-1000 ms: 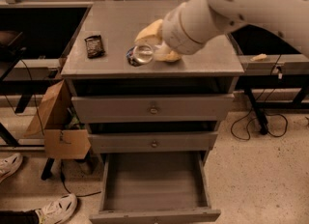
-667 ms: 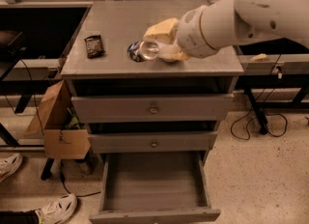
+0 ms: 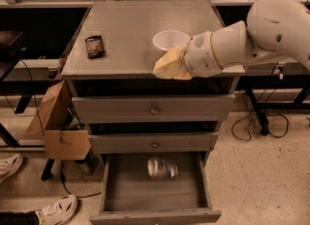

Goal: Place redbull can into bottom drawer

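Observation:
The redbull can [image 3: 162, 167] is a blurred silver shape lying on its side inside the open bottom drawer [image 3: 121, 190], near the drawer's back and middle. My gripper [image 3: 165, 67] with its yellowish pads hangs at the front edge of the cabinet top, to the right of centre and well above the drawer. It holds nothing. The white arm [image 3: 242, 40] reaches in from the right.
A white bowl [image 3: 170, 39] stands on the grey cabinet top [image 3: 126, 25] just behind the gripper. A flat black snack packet [image 3: 94, 46] lies at the top's left. A cardboard box [image 3: 58, 122] stands left of the cabinet, shoes [image 3: 53, 210] lower left, cables [image 3: 256, 127] right.
The can was at the gripper above the cabinet top; now it is down in the bottom drawer. The arm has drawn back to the right, uncovering the white bowl.

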Robot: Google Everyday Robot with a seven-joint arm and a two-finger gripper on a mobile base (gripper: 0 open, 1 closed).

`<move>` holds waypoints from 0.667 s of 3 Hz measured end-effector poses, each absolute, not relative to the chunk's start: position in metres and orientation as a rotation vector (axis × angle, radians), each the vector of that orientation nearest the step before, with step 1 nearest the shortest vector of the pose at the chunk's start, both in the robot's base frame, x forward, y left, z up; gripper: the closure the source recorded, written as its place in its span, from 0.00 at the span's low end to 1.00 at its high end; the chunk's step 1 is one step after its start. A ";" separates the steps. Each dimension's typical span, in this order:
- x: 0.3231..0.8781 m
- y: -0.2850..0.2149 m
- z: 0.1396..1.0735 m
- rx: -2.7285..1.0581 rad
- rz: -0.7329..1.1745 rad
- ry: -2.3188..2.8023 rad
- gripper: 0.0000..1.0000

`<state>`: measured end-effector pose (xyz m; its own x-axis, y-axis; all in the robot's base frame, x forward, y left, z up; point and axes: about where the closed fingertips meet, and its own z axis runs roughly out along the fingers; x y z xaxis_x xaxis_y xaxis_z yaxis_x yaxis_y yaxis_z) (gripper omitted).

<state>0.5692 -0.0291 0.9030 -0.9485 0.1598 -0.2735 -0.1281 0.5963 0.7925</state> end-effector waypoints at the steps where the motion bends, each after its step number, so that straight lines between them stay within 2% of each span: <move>1: 0.565 -0.017 0.836 -0.208 1.307 2.681 1.00; 2: 0.568 0.000 0.771 -0.308 1.269 2.876 1.00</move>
